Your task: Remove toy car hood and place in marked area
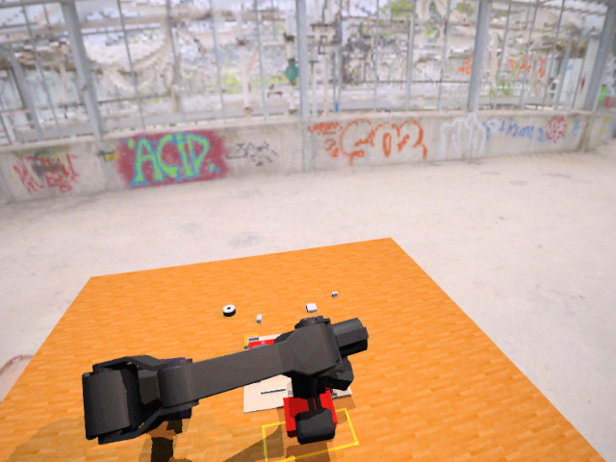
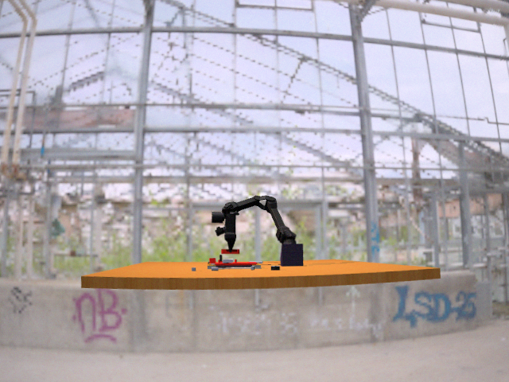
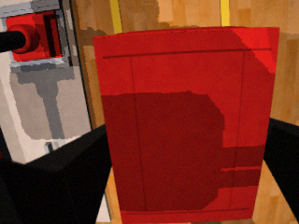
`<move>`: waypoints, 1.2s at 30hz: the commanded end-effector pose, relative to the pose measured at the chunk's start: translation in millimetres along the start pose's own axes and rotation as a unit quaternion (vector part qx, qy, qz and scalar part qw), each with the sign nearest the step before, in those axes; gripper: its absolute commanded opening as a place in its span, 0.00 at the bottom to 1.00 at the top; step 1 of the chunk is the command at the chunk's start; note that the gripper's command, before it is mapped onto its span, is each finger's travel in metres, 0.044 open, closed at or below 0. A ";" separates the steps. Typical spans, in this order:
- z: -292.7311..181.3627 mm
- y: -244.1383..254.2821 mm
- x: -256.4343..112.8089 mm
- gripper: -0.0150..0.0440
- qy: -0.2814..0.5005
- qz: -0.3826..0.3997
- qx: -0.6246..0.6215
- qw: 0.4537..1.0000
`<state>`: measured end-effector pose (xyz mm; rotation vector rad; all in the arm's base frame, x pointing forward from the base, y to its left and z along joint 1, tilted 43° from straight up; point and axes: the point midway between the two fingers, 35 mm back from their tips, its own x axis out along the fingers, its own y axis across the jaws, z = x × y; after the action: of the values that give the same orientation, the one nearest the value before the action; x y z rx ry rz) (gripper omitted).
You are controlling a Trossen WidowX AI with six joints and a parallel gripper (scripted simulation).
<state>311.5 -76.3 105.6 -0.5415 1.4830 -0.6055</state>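
The red hood (image 1: 292, 411) (image 2: 235, 251) (image 3: 177, 117) is between the fingers of my gripper (image 1: 315, 408) (image 2: 230, 250) (image 3: 184, 128), which is shut on its two sides. In the exterior view the hood hangs level, above the height of the car. The toy car (image 1: 261, 344) (image 2: 246, 263) is mostly hidden behind the arm in the top view. The marked area, a yellow outline (image 1: 352, 427) (image 3: 117, 16), lies on the table below; in the top view the hood overlaps its far edge. The hood hides part of the outline in the wrist view.
The pale board (image 1: 256, 403) with a red block and black lever (image 3: 35, 39) is beside the hood, at the left in the wrist view. A black and white wheel (image 1: 228, 310) and small grey blocks (image 1: 311, 307) (image 1: 259, 319) (image 1: 334, 294) lie beyond the car.
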 end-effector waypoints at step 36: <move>-4.1 -1.7 35.3 0.25 0.004 -0.004 -0.002 1.000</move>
<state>309.8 -97.9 83.4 -0.5441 1.4817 -0.6084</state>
